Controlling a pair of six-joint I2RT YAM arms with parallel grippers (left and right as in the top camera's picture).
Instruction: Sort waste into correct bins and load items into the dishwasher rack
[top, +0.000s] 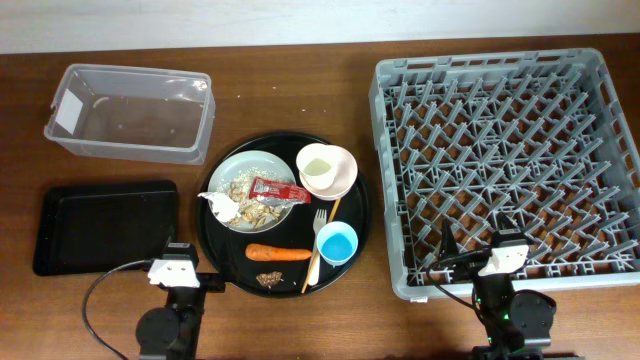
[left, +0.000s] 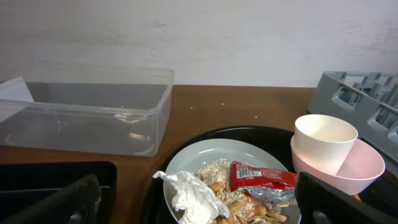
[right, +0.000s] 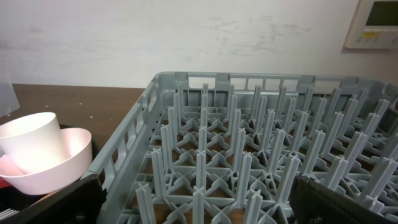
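A round black tray (top: 352, 215) holds a white plate (top: 262, 163) with a red sauce packet (top: 277, 189), a crumpled napkin (top: 220, 206) and rice scraps (top: 240, 190). Also on it are a carrot (top: 278, 253), a brown crumbly piece (top: 268, 279), a white cup (top: 320, 166) inside a pink bowl (top: 345, 175), a blue cup (top: 336, 243), a fork (top: 318, 238) and chopsticks (top: 328, 222). The grey rack (top: 505, 165) stands at the right. My left gripper (left: 205, 202) is open and empty before the plate (left: 205, 152). My right gripper (right: 196, 202) is open and empty at the rack's front edge (right: 124, 149).
A clear tub (top: 130, 110) stands at the back left, and it also shows in the left wrist view (left: 93, 118). A shallow black tray (top: 105, 225) lies at the front left. Both arm bases sit at the table's front edge.
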